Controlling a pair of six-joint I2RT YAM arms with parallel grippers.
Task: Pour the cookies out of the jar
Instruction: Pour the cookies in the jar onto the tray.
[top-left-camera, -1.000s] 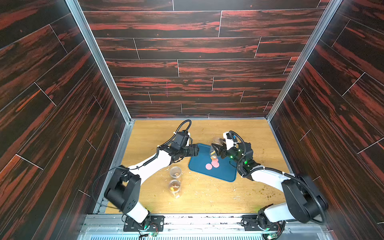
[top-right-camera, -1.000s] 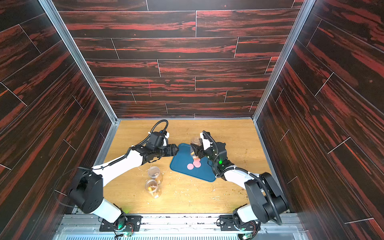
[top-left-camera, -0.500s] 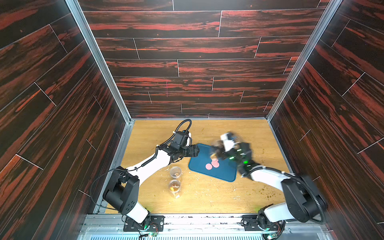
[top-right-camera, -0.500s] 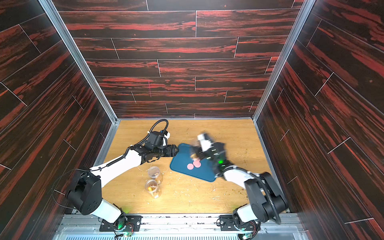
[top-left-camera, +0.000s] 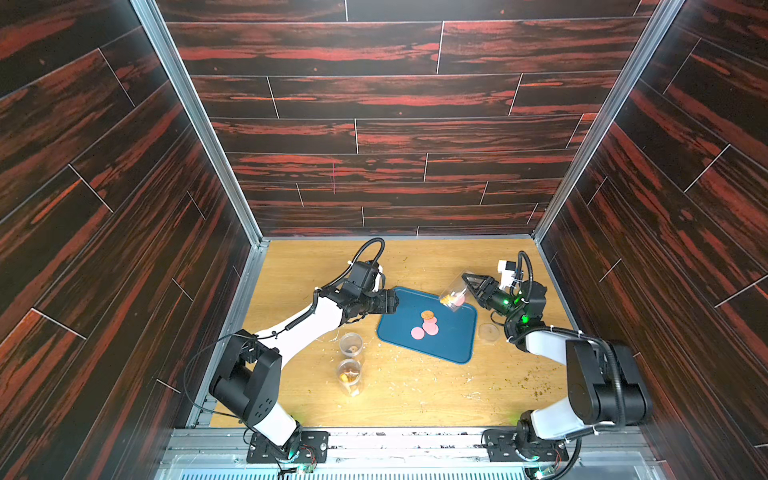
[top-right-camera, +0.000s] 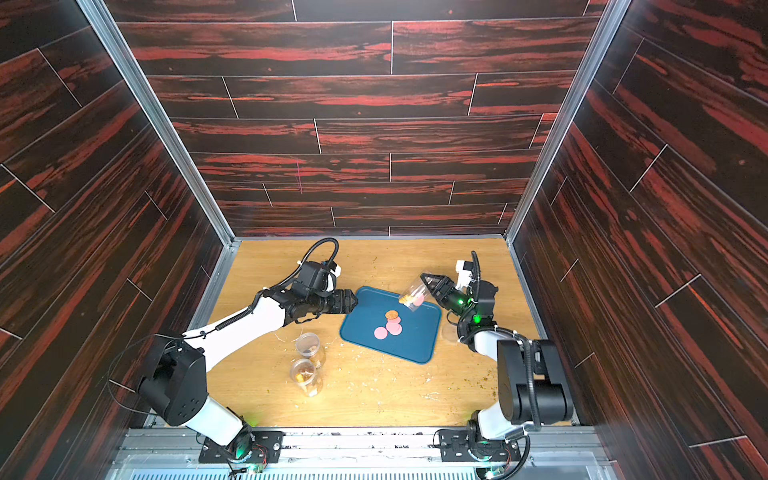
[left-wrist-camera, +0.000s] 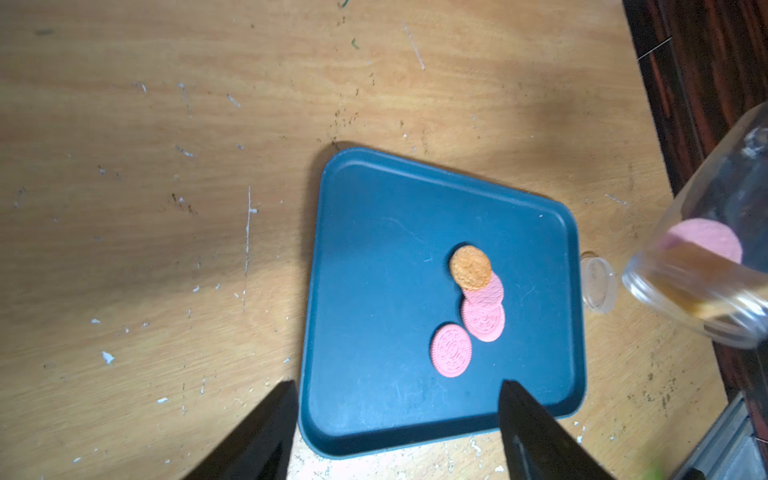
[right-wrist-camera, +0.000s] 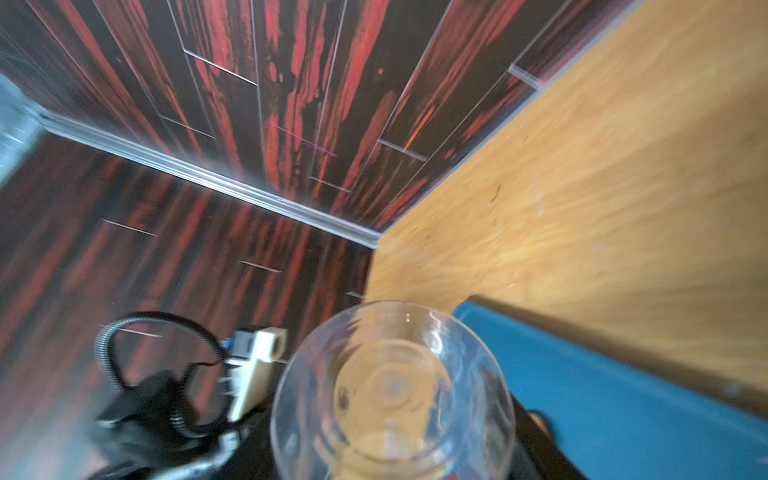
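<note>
Left wrist | cookies (left-wrist-camera: 451, 351) on tray (left-wrist-camera: 374, 249), embossing unreadable | right tool (top-left-camera: 467, 282) grips jar (left-wrist-camera: 698, 266)

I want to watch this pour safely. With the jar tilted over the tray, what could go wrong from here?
1. The jar, held in the right claw, has its mouth near a corner of the tray, so the cookies inside may land on the table.
2. The lid lies beside the tray, close to that arm, and could be knocked away.
</note>
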